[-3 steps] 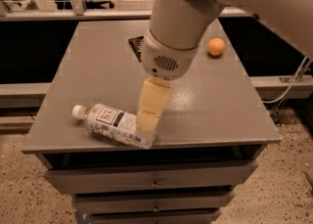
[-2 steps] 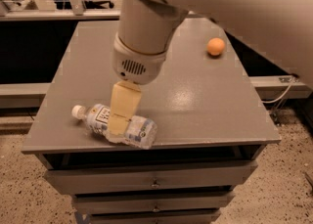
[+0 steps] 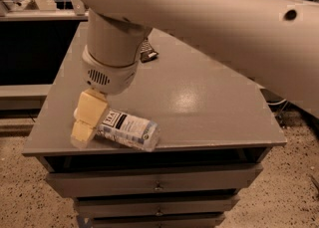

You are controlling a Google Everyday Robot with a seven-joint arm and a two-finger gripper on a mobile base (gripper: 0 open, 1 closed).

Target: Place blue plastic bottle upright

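A grey table (image 3: pixel 214 122) fills the middle of the view, its flat top catching a soft patch of glare (image 3: pixel 192 95) near the centre. Below its front edge sit grey drawers (image 3: pixel 199 179), each with a small knob (image 3: pixel 158 188). Around the table's foot lies a speckled floor (image 3: pixel 30 202). Left of the table runs a pale ledge (image 3: pixel 22 92), with a dark panel (image 3: pixel 35 53) above it. The light is warm and dim. The gripper (image 3: pixel 83 131) hangs at the table's front left corner.

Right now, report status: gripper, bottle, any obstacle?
Gripper low at cap end of bottle. Bottle on its side near front edge of table. No obstacle seen.
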